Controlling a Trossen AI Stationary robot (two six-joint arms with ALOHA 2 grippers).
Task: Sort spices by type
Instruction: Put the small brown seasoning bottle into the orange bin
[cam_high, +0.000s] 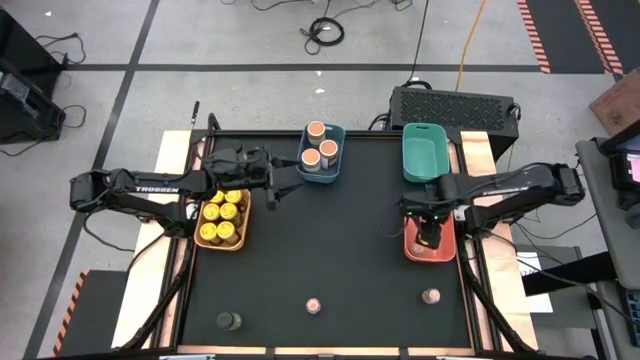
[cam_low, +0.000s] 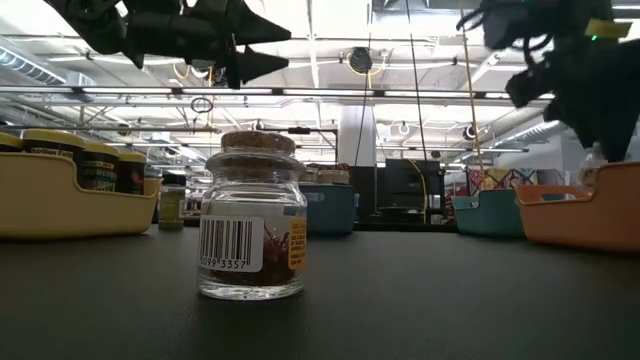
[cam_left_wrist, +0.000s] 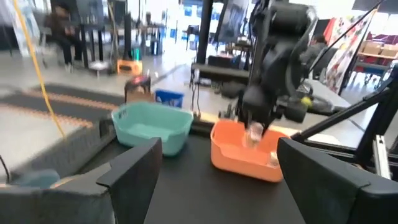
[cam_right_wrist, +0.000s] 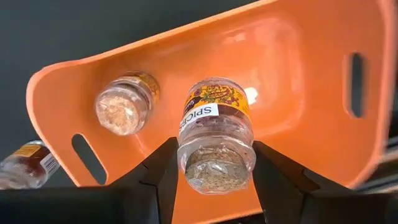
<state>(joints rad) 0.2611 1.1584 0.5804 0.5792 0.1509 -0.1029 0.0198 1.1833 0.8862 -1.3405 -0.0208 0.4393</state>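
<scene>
**Cork-topped jar held over the orange bin**

The right gripper (cam_right_wrist: 214, 177) clamps a clear cork-topped spice jar (cam_right_wrist: 216, 134) above the orange bin (cam_right_wrist: 292, 68). A second cork-topped jar (cam_right_wrist: 126, 104) lies inside the bin. A third jar (cam_right_wrist: 25, 163) rests on the dark tabletop (cam_right_wrist: 74, 31) just outside the bin's wall.

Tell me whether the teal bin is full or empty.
Empty: the teal bin shows only its bare floor from above, and the left wrist view shows nothing inside it either.
</scene>
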